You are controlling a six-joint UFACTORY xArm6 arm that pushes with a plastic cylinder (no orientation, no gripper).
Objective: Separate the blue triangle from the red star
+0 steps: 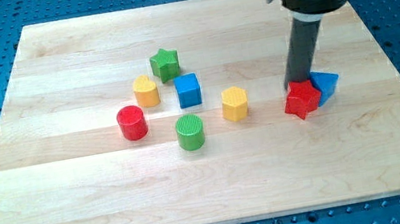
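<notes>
Tip (299, 84) behind touching red star (301, 100), blue triangle (326, 84); triangle partly hidden; no hand visible.

You get a bright, evenly lit view with light falling from above. The pale worktop (220, 182) shows a soft sheen across its middle but no harsh glare. Shadows are short and faint: a thin dark rim hugs the base of the red cylinder (132, 123) and the green cylinder (190, 132). The rod's shadow is barely visible. Focus is fairly sharp, though edges look slightly soft from low resolution. You see no obvious bending along the board's borders.
</notes>
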